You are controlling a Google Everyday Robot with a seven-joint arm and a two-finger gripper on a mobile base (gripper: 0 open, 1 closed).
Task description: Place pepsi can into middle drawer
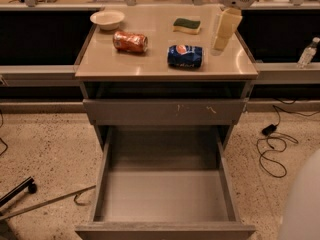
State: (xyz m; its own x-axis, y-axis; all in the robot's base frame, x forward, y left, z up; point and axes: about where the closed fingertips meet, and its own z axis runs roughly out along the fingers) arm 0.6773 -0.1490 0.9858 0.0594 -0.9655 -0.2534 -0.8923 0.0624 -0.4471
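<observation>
The pepsi can, blue with a round red-white-blue logo, lies on its side on the cabinet top, right of centre. My gripper hangs from the white arm at the top right. It points down over the cabinet top, just right of the can and apart from it. The middle drawer is pulled wide open below. Its flat grey floor holds nothing.
An orange-red can lies left of the pepsi can. A white bowl and a green sponge sit further back. A shut drawer front with pale scratches is above the open drawer. Cables and a bottle are at right.
</observation>
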